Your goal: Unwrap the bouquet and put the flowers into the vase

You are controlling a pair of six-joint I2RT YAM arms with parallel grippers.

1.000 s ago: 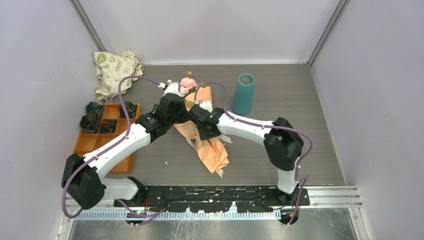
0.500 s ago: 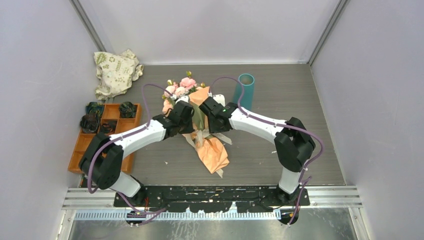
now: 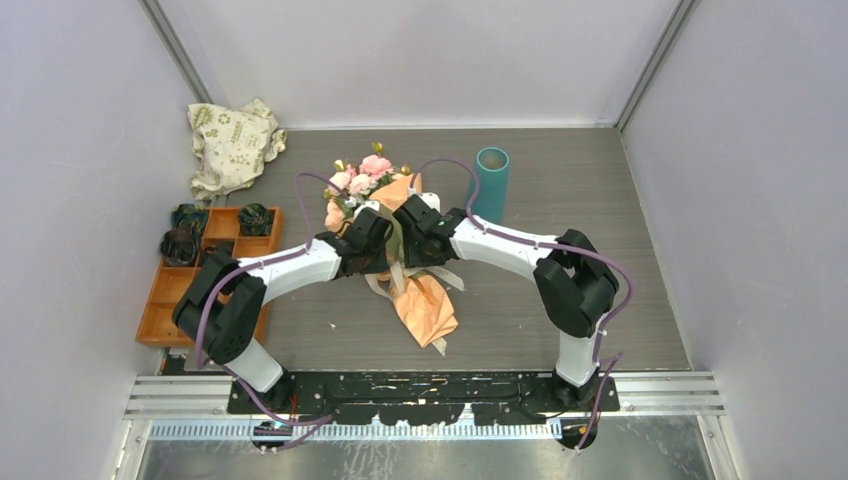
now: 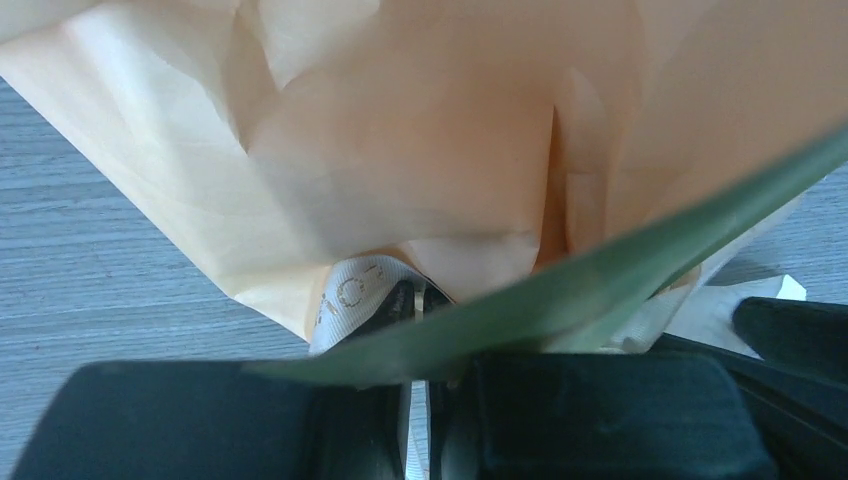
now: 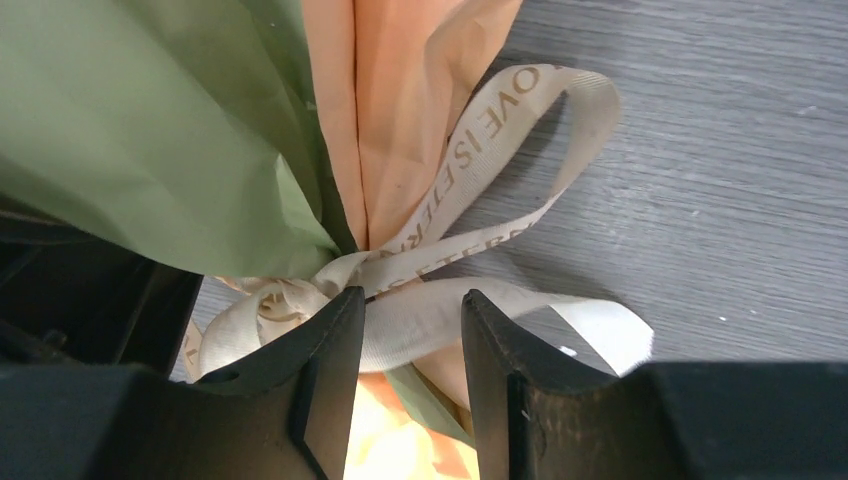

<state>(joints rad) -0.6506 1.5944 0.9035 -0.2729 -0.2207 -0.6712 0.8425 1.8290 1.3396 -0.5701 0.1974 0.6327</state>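
Note:
The bouquet (image 3: 424, 305) lies mid-table, orange paper cone toward me, pink and peach flowers (image 3: 364, 180) at its far end. A beige ribbon (image 5: 480, 135) bow ties its waist beside the olive-green sheet (image 5: 150, 130). My left gripper (image 4: 420, 300) meets the waist from the left, shut on a strip of ribbon (image 4: 417, 420) under the orange paper (image 4: 400, 130). My right gripper (image 5: 412, 305) comes from the right and stands open, a ribbon tail running across the gap between its fingertips. The teal vase (image 3: 489, 185) stands upright at the back right.
A white leaf-printed cloth bag (image 3: 230, 140) lies in the back-left corner. An orange compartmented tray (image 3: 160, 300) with dark green rosettes sits at the left edge. Grey walls close in the table on three sides.
Both wrists have closed in on the bouquet's tied waist. The left arm came down, uncovering the blooms, and its elbow folded in. The right wrist shifted slightly back.

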